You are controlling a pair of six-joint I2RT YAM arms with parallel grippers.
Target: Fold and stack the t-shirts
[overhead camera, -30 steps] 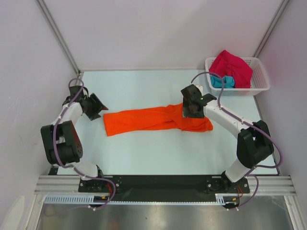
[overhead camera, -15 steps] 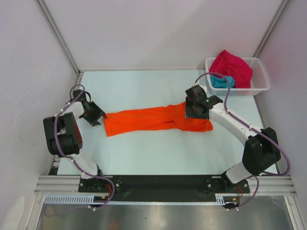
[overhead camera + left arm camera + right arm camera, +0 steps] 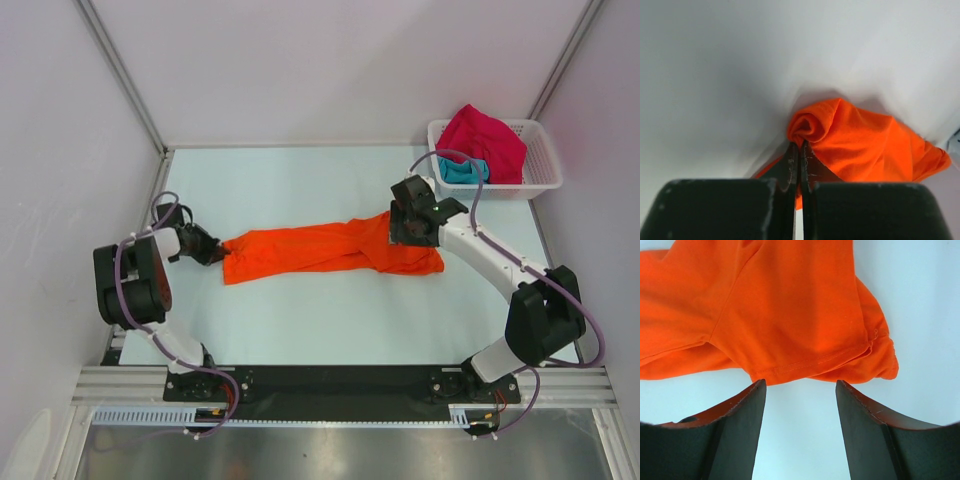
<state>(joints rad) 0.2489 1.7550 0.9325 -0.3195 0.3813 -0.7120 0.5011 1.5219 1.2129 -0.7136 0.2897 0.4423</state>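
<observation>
A bright orange t-shirt lies stretched left to right across the middle of the table, bunched into a long strip. My left gripper sits low at the strip's left end, shut on a pinched fold of the orange t-shirt; the left gripper has its jaws pressed together with cloth puckered at the tips. My right gripper hovers over the shirt's right end, open. In the right wrist view the right gripper straddles bare table just below a hem of the orange t-shirt.
A white lattice basket stands at the back right corner, holding a crimson-pink t-shirt over a teal one. White walls enclose the table on three sides. A metal rail runs along the near edge.
My left gripper has dropped and moved right onto the shirt's left end and shut on it. The right gripper has shifted slightly right and back, staying open.
</observation>
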